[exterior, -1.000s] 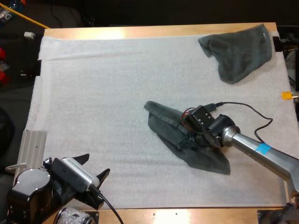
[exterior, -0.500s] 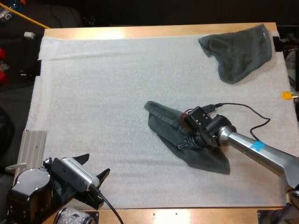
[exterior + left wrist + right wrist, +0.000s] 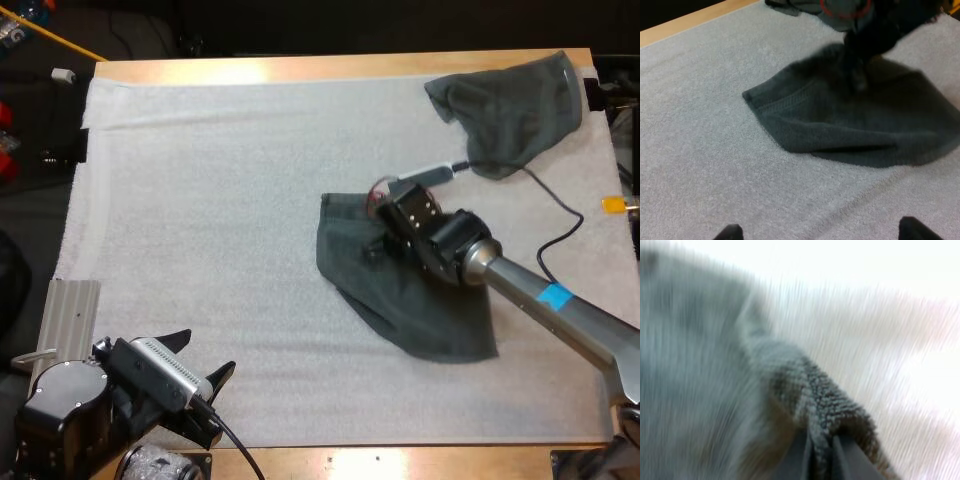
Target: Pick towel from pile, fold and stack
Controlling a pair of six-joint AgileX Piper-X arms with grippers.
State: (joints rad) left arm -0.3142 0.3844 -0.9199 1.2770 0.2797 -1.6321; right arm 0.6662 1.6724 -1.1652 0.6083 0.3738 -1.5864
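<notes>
Idling at near left corner: left gripper [image 3: 203, 357], fingers wide apart, gripping nothing. Mid-mat, right of centre: dark grey-green towel [image 3: 420, 300], spread partly flat on white mat [image 3: 220, 200]. Pinched tight on raised fold at that towel's far left part: right gripper [image 3: 375, 247]. Far right corner: crumpled towel [image 3: 515, 110], well apart.

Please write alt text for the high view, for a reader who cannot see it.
My right gripper pinches a dark grey-green towel lying near the middle of the white mat. A second towel lies crumpled at the far right corner; my left gripper rests open at the near left edge.
</notes>
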